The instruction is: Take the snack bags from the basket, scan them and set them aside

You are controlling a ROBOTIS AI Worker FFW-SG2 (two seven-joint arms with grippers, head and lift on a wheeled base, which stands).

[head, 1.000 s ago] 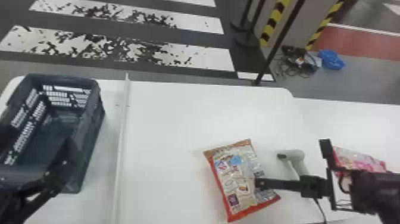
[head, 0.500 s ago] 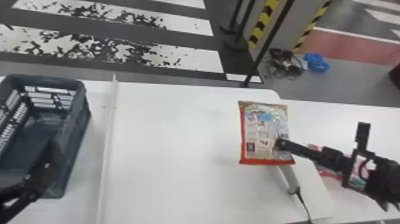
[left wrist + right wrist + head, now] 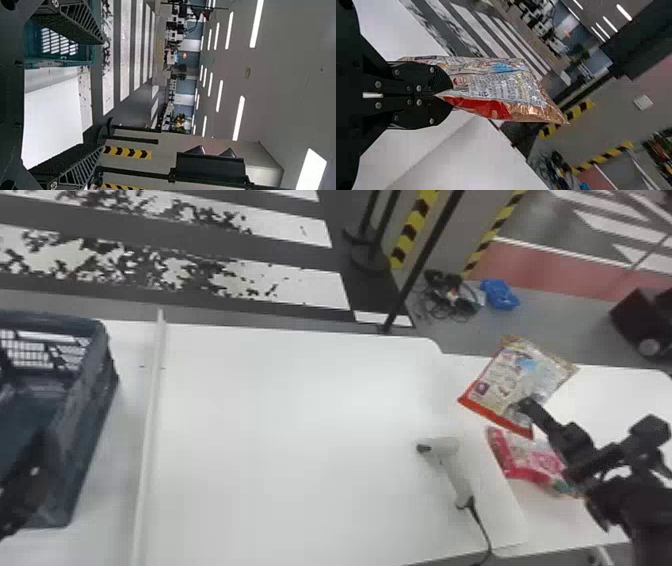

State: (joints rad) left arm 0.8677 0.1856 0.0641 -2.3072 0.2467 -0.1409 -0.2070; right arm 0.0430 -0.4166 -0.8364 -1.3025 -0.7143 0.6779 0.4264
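Note:
In the head view my right gripper (image 3: 525, 406) holds a red and gold snack bag (image 3: 520, 375) above the right-hand table, beyond a pink snack bag (image 3: 530, 457) lying there. The right wrist view has that gripper (image 3: 449, 93) shut on an edge of the held bag (image 3: 506, 85). A white scanner (image 3: 452, 465) lies on the white table, left of the pink bag. At the far left, my left arm's dark gripper (image 3: 25, 490) is over the basket (image 3: 95, 390). In the left wrist view the left gripper (image 3: 101, 93) is open, with nothing between its fingers.
A thin white rail (image 3: 150, 430) crosses the table (image 3: 300, 440) just right of the basket. The scanner's black cable (image 3: 480, 530) runs over the front edge. Black posts and a striped pillar (image 3: 412, 230) stand behind the table.
The right gripper has carried the red and gold bag rightward, from the table's middle past the scanner to the right-hand table. The head view has shifted toward the right.

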